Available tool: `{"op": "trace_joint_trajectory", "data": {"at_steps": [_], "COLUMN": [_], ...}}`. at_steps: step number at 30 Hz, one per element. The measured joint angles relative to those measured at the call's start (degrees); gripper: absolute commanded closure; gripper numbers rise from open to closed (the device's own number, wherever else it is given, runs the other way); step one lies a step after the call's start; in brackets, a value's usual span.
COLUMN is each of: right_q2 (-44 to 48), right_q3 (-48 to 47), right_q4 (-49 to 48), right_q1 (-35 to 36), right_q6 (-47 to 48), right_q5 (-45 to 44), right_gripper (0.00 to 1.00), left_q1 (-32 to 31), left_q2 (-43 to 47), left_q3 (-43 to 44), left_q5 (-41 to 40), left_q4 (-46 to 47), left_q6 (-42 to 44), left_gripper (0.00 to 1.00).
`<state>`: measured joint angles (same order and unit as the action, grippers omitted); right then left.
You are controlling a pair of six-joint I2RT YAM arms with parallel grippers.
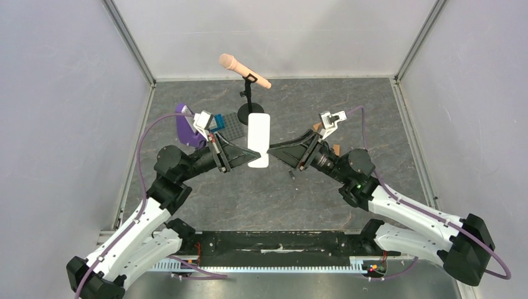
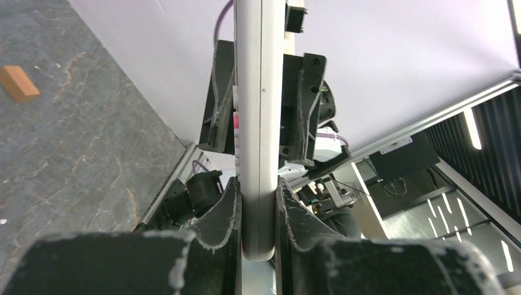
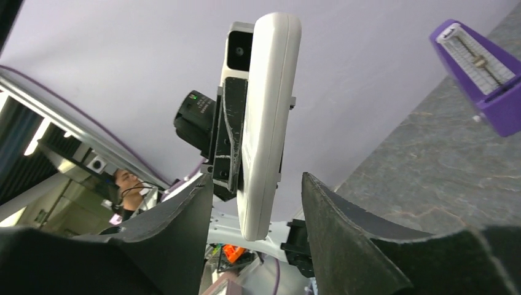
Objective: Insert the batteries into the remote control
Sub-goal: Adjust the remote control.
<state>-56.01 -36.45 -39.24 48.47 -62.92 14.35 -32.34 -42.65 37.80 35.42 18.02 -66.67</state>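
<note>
The white remote control (image 1: 258,140) is held upright in the air over the middle of the table, its plain back facing the top camera. My left gripper (image 1: 248,152) is shut on its lower part; the left wrist view shows both pads pressed on the remote (image 2: 258,123), jaws (image 2: 258,209) tight. My right gripper (image 1: 275,154) is open, and its fingers stand on either side of the remote's lower end (image 3: 267,123) without touching it. One tiny dark battery (image 1: 291,176) lies on the table below the right gripper. The other battery is not in view.
A microphone (image 1: 244,70) on a black stand rises just behind the remote. A grey slab with a purple stand (image 1: 187,124) sits at the left, also in the right wrist view (image 3: 485,80). Small tan blocks (image 1: 336,148) lie near the right arm; one shows in the left wrist view (image 2: 18,83).
</note>
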Motion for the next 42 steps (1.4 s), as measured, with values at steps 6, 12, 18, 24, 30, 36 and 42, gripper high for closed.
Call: {"op": "trace_joint_trajectory", "data": {"at_steps": [6, 12, 18, 24, 30, 36, 42], "right_q2": [-2.3, -5.0, -5.7, -6.2, -6.4, -6.3, -6.6], "right_q3": [0.0, -0.2, -0.3, -0.3, -0.3, -3.8, -7.5], "right_q4": [-5.4, -9.0, -10.9, -11.1, -7.7, 1.2, 11.6], "right_q1": [0.0, 0.0, 0.0, 0.0, 0.0, -0.1, -0.1], "right_q6": [-3.2, -4.6, -5.8, -6.9, -4.5, 0.0, 4.4], "right_q5": [2.8, 5.4, 6.6, 7.5, 9.3, 14.5, 19.8], "right_gripper": [0.53, 0.67, 0.91, 1.00, 1.00, 1.00, 1.00], "left_q1": [0.0, 0.1, 0.1, 0.4, 0.3, 0.3, 0.3], "left_q2": [2.1, 2.1, 2.2, 3.0, 4.5, 3.5, 1.2], "left_q3": [-0.7, -0.7, -0.7, -0.7, -0.7, 0.8, 5.2], "left_q5": [1.1, 2.3, 2.8, 3.3, 3.7, 3.3, 3.3], "left_q4": [2.8, 3.3, 2.6, 1.2, -2.3, -5.9, -13.6], "left_q6": [-1.7, -2.1, -2.1, -1.3, 0.4, 1.9, 8.3], "left_gripper": [0.98, 0.98, 0.98, 0.47, 0.40, 0.40, 0.59]}}
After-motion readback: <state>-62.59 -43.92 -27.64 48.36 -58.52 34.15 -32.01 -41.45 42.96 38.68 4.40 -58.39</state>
